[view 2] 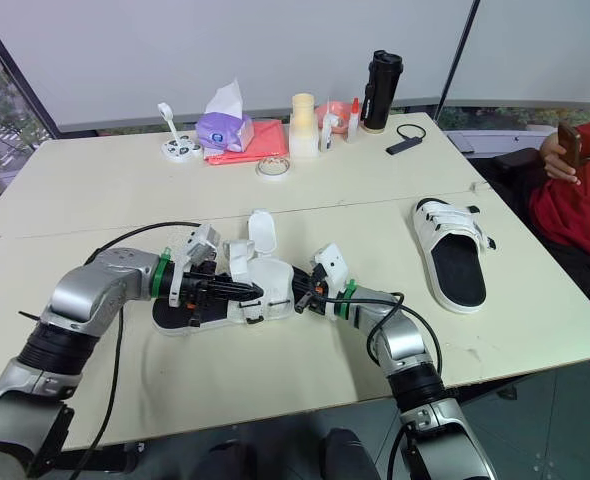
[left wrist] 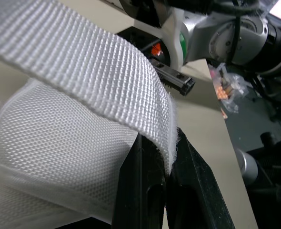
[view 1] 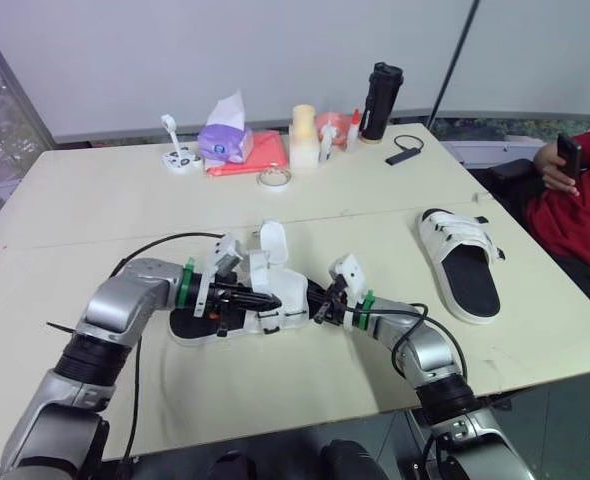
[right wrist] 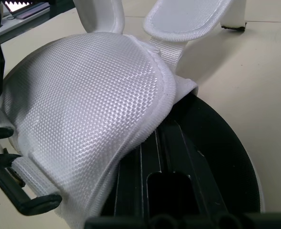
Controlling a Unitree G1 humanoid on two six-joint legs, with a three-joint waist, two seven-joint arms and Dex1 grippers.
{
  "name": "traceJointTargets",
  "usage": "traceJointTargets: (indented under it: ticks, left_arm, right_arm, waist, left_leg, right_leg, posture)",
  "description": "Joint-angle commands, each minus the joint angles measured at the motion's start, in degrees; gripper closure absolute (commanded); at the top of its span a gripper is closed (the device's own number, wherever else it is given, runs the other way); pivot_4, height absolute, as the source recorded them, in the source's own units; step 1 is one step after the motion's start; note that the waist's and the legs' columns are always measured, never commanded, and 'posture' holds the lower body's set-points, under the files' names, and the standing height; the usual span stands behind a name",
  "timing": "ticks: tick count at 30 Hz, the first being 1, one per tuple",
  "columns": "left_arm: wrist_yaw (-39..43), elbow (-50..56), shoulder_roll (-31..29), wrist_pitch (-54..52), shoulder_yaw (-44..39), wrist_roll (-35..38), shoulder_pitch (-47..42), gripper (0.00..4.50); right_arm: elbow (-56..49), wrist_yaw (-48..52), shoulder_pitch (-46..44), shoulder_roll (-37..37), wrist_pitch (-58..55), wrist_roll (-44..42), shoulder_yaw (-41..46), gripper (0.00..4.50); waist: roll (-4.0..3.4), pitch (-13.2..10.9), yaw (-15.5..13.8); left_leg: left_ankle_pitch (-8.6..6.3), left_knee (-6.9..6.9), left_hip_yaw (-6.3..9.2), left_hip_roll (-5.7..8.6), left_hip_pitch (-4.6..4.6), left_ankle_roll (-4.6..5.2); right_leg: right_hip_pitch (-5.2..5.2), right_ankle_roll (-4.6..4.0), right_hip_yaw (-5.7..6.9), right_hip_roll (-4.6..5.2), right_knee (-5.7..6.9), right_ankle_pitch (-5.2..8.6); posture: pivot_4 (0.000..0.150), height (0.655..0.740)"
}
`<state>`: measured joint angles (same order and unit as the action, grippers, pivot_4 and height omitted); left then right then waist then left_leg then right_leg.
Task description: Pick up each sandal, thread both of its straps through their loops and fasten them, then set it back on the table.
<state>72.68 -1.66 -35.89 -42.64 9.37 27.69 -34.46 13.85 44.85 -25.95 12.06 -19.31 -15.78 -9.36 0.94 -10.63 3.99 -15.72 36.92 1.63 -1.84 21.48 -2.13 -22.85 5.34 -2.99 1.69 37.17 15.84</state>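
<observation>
A white-strapped sandal with a black sole lies on the near middle of the table, between my two arms. One of its straps stands up loose. My left gripper reaches in from the left and is shut on the edge of a white webbing strap. My right gripper comes from the right, fingers together at the sandal's end, tips tucked under the white mesh upper on the black footbed. A second sandal lies apart at the right, its straps lying across it.
At the table's back stand a purple tissue box, red cloth, tape roll, cream cup, black bottle and a small black device. A person in red sits at the right edge.
</observation>
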Motion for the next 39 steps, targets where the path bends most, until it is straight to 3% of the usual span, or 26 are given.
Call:
traceJointTargets:
  ticks: [1, 3, 16, 19, 21, 27, 39]
  left_arm:
    - [-1.18, 2.31, -1.37, -1.54, -3.62, 2.17, -0.51, 3.67]
    - [-1.83, 5.07, -3.19, -4.09, -6.12, 4.25, 1.22, 2.82]
    - [-8.44, 25.21, -12.14, -15.80, -19.62, 17.93, 19.71, 2.82]
    - [-11.94, 29.35, -10.95, -10.26, -16.04, 13.13, 26.47, 2.82]
    - [-18.65, 26.40, -4.51, -3.47, -15.95, 8.98, 27.38, 2.82]
    - [-17.36, 25.49, -3.32, 3.02, -9.07, 4.13, 31.33, 2.82]
    - [-18.00, 21.09, -2.49, 7.81, -7.59, 1.62, 28.37, 2.82]
  right_arm:
    - [3.43, -0.61, 1.74, -0.25, -1.87, 2.37, -2.23, 4.50]
    - [3.48, -0.61, 1.75, -0.25, -1.86, 2.35, -2.21, 4.50]
    - [6.51, 0.99, 0.33, 0.46, -0.59, 2.69, -2.39, 4.50]
    - [7.12, 1.14, -0.02, 0.01, -0.43, 2.77, -2.60, 4.50]
    - [7.34, 1.21, -0.14, -0.20, -0.29, 2.83, -2.77, 4.50]
    - [7.39, 1.58, 0.00, 0.15, -0.54, 2.76, -2.58, 4.50]
    - [6.24, 1.12, 0.62, 0.28, -1.11, 2.36, -1.93, 4.50]
  waist:
    - [0.00, 0.00, 0.02]
    - [0.00, 0.00, 0.05]
    - [0.02, -0.01, 0.02]
    - [-0.01, 0.02, 0.12]
    - [-0.04, 0.07, -0.08]
    - [0.21, 0.21, -0.01]
    - [0.22, 0.22, -0.03]
  left_leg:
    - [0.00, 0.00, 0.00, 0.00, 0.00, 0.00]
    - [0.00, 0.00, 0.01, -0.01, 0.00, 0.00]
    - [-0.01, -0.11, 0.07, -0.10, -0.07, 0.00]
    - [-0.01, -0.11, 0.07, -0.11, -0.10, -0.01]
    - [-0.01, -0.17, 0.02, -0.10, -0.18, -0.01]
    - [-0.01, -0.24, 0.04, -0.14, -0.17, -0.02]
    - [-0.01, -0.26, 0.04, -0.14, -0.14, -0.02]
  right_leg:
    - [0.00, 0.00, 0.00, 0.00, 0.00, 0.00]
    - [-0.01, 0.00, 0.00, -0.01, 0.00, 0.00]
    - [-0.06, -0.15, -0.08, 0.03, 0.01, 0.05]
    - [-0.05, -0.31, -0.08, 0.03, -0.02, 0.10]
    - [0.01, -0.34, -0.15, 0.09, -0.04, 0.11]
    - [-0.05, -0.53, -0.12, 0.00, -0.07, 0.05]
    - [-0.08, -0.54, -0.10, -0.01, -0.08, 0.05]
  posture:
    - [0.150, 0.7400]
    - [0.150, 0.7400]
    - [0.150, 0.7400]
    - [0.150, 0.7400]
    - [0.150, 0.7400]
    - [0.150, 0.7400]
    - [0.150, 0.7400]
